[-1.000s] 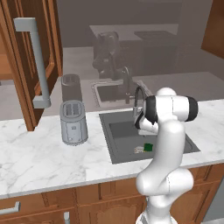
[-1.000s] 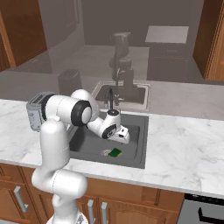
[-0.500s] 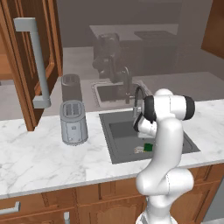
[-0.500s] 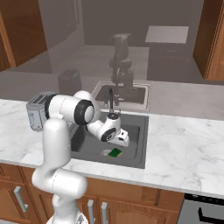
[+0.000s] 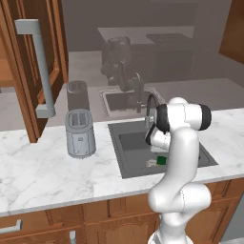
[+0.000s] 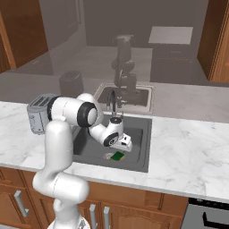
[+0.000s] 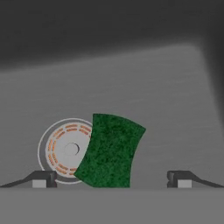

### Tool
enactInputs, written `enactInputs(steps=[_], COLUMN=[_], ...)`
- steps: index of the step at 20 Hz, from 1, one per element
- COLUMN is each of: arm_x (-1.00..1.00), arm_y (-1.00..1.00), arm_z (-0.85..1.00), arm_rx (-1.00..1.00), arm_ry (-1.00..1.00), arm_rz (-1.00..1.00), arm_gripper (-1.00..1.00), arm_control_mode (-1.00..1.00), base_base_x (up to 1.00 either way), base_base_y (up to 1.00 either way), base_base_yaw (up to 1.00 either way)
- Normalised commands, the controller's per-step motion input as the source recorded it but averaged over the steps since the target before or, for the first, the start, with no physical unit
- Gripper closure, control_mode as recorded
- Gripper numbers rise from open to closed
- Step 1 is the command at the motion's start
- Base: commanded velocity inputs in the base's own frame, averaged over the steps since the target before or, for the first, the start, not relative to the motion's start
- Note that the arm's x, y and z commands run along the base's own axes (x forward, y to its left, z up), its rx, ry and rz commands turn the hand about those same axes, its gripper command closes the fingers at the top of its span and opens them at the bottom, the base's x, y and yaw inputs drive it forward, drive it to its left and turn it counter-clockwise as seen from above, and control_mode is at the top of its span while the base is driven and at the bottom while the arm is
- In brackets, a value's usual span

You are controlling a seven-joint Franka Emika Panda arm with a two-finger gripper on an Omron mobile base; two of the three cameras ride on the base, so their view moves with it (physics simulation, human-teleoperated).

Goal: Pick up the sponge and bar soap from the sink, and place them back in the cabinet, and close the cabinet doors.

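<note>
The sponge (image 7: 109,151), a dark green pad, lies flat on the floor of the dark grey sink (image 6: 139,164), partly over the round drain (image 7: 63,151). My gripper (image 7: 111,179) hangs open just above it, one fingertip on each side, apart from the pad. From the right base the gripper (image 6: 121,149) is low inside the basin over the sponge (image 6: 117,155). From the left base the sponge (image 5: 162,160) peeks out beside my forearm. A cabinet door (image 5: 21,90) with a long grey bar handle (image 5: 39,71) stands open at the left. The bar soap is out of view.
A metal toaster (image 5: 79,133) stands on the marble counter (image 5: 57,176) left of the sink. The curved faucet (image 6: 112,102) rises at the basin's back edge, close to my wrist. Arched-panel drawer fronts (image 6: 27,197) run below the counter.
The hand has sunk a little lower into the sink toward the sponge. The jaws have stayed wide and the sponge has not moved.
</note>
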Motion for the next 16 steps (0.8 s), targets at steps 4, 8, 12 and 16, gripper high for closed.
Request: enactInputs(steps=[4,8,12,16], arm_x=[0.00,0.00,0.00,0.00], arm_y=[0.00,0.00,0.00,0.00], arm_z=[-0.09,-0.06,-0.14,-0.23], arm_rx=[0.00,0.00,0.00,0.00], arm_ry=[0.01,0.03,0.02,0.01], arm_rz=[0.00,0.00,0.00,0.00], arm_gripper=[-1.00,-1.00,-1.00,-1.00], arm_control_mode=[-1.00,-1.00,-1.00,-1.00], base_base_x=[0.00,0.00,0.00,0.00], base_base_y=[0.00,0.00,0.00,0.00], base_base_yaw=[0.00,0.00,0.00,0.00])
